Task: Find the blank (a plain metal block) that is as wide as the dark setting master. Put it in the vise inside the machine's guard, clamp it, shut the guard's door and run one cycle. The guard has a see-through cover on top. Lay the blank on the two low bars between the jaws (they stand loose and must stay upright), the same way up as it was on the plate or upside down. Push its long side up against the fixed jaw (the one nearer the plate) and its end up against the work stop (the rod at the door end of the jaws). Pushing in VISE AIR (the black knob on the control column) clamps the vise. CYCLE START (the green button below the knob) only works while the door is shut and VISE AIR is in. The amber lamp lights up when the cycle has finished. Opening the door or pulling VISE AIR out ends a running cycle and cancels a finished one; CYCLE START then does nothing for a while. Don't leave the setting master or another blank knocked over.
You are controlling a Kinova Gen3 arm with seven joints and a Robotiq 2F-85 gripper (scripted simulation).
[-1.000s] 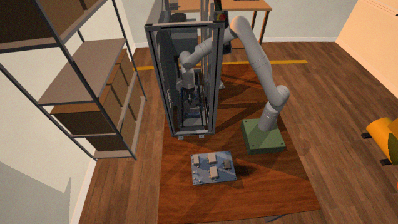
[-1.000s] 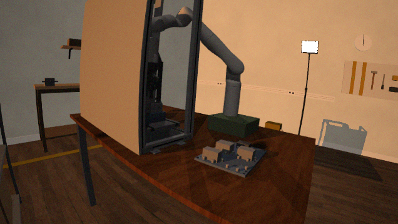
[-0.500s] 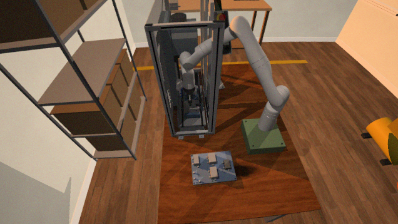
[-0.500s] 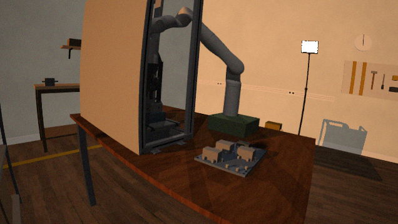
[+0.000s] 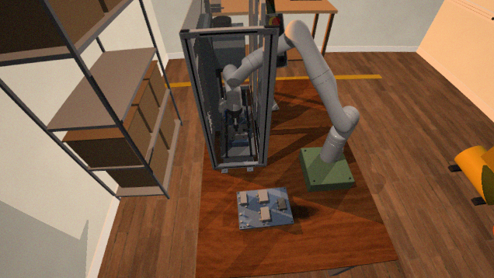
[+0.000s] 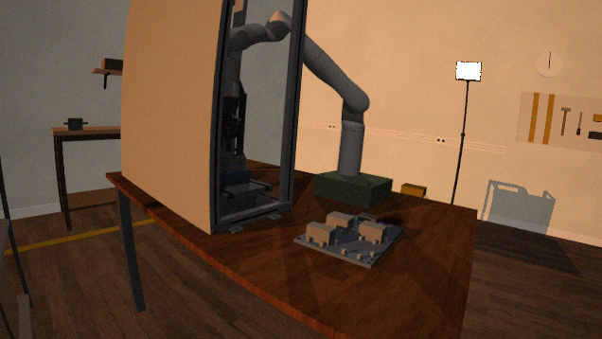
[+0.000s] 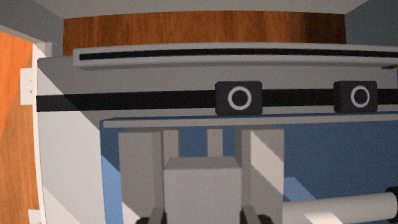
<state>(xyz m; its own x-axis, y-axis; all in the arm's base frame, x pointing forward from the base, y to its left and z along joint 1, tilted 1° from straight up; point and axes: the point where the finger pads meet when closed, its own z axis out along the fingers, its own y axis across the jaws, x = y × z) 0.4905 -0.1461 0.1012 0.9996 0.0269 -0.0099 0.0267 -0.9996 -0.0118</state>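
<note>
My gripper [image 5: 235, 123] [image 7: 202, 218] is inside the machine's guard [image 5: 186, 78] [image 6: 293, 95], pointing down over the vise. It is shut on a light metal blank [image 7: 202, 187]. In the wrist view the blank sits between the two grey jaws [image 7: 137, 170] [image 7: 262, 170], above the two low bars [image 7: 170, 142] [image 7: 215, 141], which stand upright. I cannot tell if it touches them. The work stop rod [image 7: 340, 207] lies to the lower right, clear of the blank. Three light blanks [image 5: 243, 198] [image 5: 263, 196] [image 5: 266, 213] and the dark setting master [image 5: 282, 203] stand on the plate [image 5: 248, 219] [image 6: 374, 258].
The arm reaches into the guard through its side facing the green base [image 5: 326, 175] [image 6: 352, 189]. A shelf rack [image 5: 116, 97] stands left of the table. The blue vise base [image 7: 340, 155] and a black rail with two round-faced blocks [image 7: 239, 98] lie beyond the jaws.
</note>
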